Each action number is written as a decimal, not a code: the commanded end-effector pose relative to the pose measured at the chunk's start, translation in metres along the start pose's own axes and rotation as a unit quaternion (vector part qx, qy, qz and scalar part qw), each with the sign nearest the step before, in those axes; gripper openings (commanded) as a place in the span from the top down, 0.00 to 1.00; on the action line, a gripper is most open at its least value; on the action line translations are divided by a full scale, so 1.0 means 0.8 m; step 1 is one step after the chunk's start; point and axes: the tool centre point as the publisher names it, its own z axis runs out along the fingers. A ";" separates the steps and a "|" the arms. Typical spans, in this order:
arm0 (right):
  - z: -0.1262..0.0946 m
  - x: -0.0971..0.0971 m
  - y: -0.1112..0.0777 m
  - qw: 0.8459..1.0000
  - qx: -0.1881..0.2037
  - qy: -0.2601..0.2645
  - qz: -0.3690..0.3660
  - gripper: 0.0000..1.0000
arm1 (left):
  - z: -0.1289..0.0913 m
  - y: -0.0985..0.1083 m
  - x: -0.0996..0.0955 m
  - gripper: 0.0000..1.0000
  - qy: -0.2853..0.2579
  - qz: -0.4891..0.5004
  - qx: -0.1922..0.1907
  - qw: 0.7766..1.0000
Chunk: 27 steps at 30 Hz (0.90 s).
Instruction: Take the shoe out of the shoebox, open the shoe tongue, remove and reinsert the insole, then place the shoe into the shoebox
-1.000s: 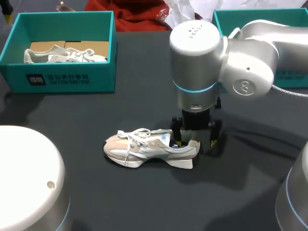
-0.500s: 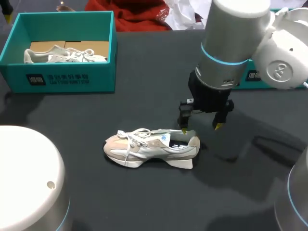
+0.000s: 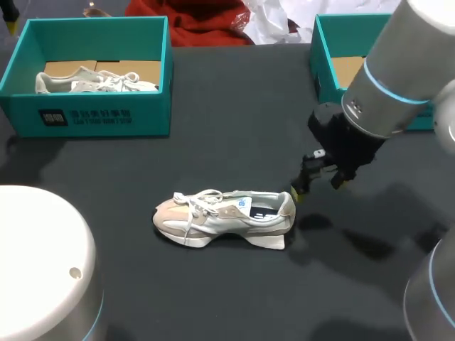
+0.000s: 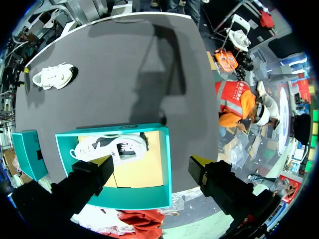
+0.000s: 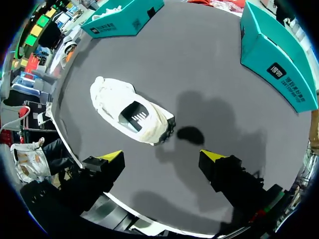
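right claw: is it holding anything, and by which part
Nothing. The right claw hangs open beside the heel of the sneaker, not touching it.

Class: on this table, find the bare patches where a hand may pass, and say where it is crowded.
Bare: the strip between left box and shoe; the gap between left box and right box; the stretch on the robot's side of the shoe. Crowded: at the shoe's heel, beside the right pincer.

White print on the shoebox front and the shoe label cannot be read
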 end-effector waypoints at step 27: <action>0.029 -0.052 -0.046 0.880 -0.240 0.303 -0.277 0.00 | 0.000 -0.001 0.000 0.00 0.001 0.000 -0.001 1.000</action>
